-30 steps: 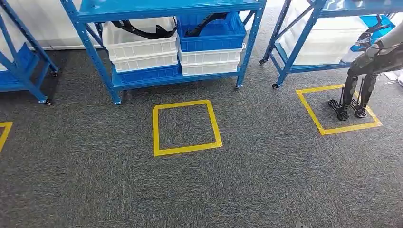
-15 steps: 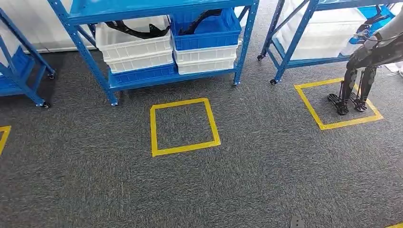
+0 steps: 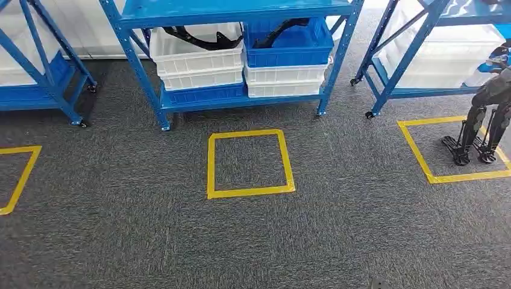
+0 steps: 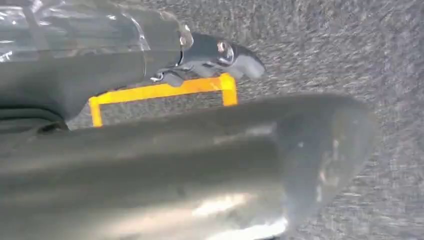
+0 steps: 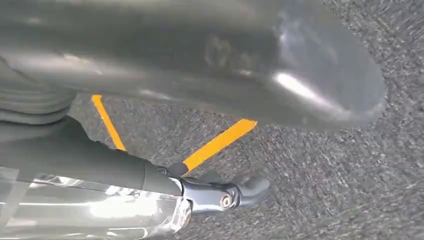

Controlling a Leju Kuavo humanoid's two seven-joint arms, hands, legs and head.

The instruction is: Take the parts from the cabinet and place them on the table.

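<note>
Head view: blue cabinet (image 3: pixel 241 12) at twelve o'clock, holding black parts (image 3: pixel 199 40) in crates.
Left hand (image 4: pixel 210 165) and right hand (image 5: pixel 200 60) blur; finger state cannot be told.

A warehouse-style robot test floor. Blue steel racks (image 3: pixel 235 9) on castors stand in a row on grey carpet (image 3: pixel 253 241), their lower shelves stacked with white crates (image 3: pixel 196 57) and blue crates (image 3: pixel 288 45), two of which hold black parts (image 3: pixel 202 37). Yellow tape squares (image 3: pixel 250 162) mark standing spots on the carpet before each rack, and a second legged robot (image 3: pixel 482 120) stands inside the square at the right.
</note>
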